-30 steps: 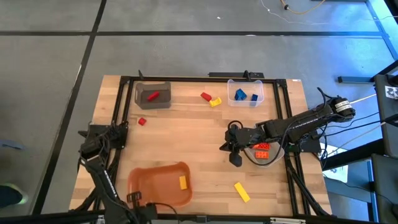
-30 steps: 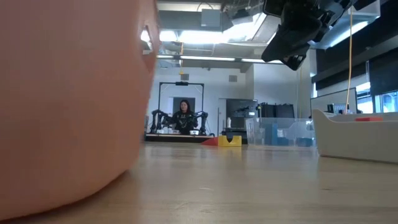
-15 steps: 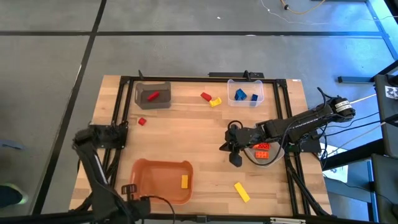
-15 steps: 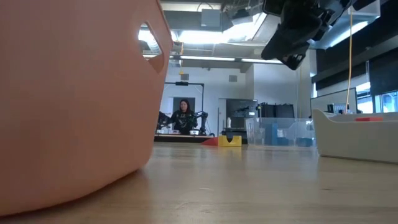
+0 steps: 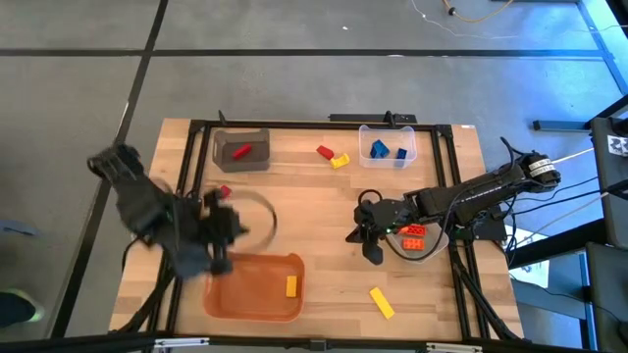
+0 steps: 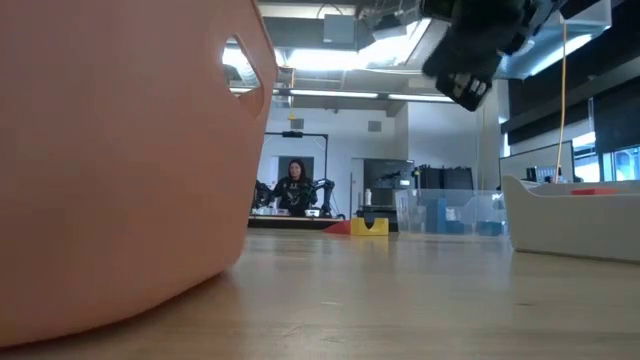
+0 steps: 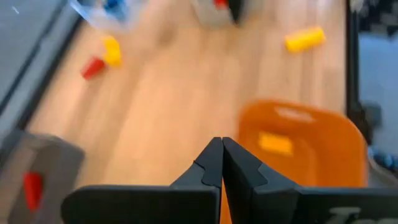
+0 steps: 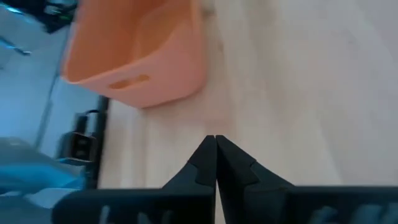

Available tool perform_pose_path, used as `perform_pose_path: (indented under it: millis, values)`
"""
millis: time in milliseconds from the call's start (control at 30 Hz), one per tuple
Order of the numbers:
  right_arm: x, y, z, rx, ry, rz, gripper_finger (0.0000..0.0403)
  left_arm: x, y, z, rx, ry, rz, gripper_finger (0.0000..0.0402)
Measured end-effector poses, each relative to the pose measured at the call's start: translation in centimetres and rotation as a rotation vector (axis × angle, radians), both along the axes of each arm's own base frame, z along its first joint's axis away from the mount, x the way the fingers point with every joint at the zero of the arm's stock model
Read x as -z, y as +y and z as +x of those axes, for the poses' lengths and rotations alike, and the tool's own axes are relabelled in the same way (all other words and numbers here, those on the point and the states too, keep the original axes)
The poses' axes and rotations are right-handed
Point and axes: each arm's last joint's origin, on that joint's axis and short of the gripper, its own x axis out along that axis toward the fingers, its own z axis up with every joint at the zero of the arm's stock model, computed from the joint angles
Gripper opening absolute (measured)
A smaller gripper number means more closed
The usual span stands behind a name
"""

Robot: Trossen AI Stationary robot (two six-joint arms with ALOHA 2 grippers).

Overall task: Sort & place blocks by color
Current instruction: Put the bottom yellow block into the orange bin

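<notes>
My left gripper [image 5: 230,228] is shut and empty. It hangs in the air over the table's left part, just beyond the orange bin [image 5: 255,286], which holds a yellow block [image 7: 275,143]. My right gripper [image 5: 367,243] is also shut and empty, raised left of a white bin [image 5: 432,243] of orange blocks [image 5: 414,235]. A red block [image 5: 241,151] lies in the dark bin [image 5: 241,150]. Blue blocks [image 5: 380,149] lie in the clear bin [image 5: 387,145]. Loose on the table lie a red block [image 5: 224,192], a red [image 5: 325,151] and yellow [image 5: 340,160] pair, and a yellow block [image 5: 381,302].
A black frame [image 5: 196,127] runs along the table's far and side edges. In the low view the orange bin [image 6: 120,160] fills the left half. A person [image 6: 296,185] sits far behind the table. Bare wood lies between the orange bin and my right gripper.
My left gripper has risen from the orange bin's near left corner and swung toward the far edge and the table's middle, tipping more level. At the start the orange bin shifted a little away from the near edge, then lay still. My right arm has kept still.
</notes>
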Motion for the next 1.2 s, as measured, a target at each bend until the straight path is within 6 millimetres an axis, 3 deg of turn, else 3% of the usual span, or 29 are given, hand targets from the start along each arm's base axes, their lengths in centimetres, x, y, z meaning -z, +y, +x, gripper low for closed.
perform_pose_path:
  millis: [133,300,667,800,1033,1200]
  values:
    - [-0.4,0.6,0.1,-0.038,-0.032,0.065,0.0002,0.9,4.2,-1.1,-0.009,-0.173,-0.036,0.0000]
    - [-0.7,1.0,0.2,-0.026,-0.061,0.104,0.0001,3.8,7.8,-2.4,0.021,-0.482,-0.151,0.0000]
    - [-2.2,1.0,1.1,0.054,-0.222,0.159,0.0004,13.0,11.4,-1.8,0.032,-0.897,-0.251,0.0000]
    - [-2.6,0.9,1.2,0.104,-0.264,0.181,0.0004,14.5,11.9,-1.7,0.024,-0.920,-0.276,0.0000]
    - [-2.7,0.8,1.3,0.138,-0.292,0.157,0.0008,14.4,12.6,-1.7,-0.006,-0.932,-0.237,0.0000]
    - [-2.7,0.8,1.3,0.110,-0.298,0.100,0.0058,14.0,13.1,-1.8,-0.047,-0.983,-0.283,0.0000]
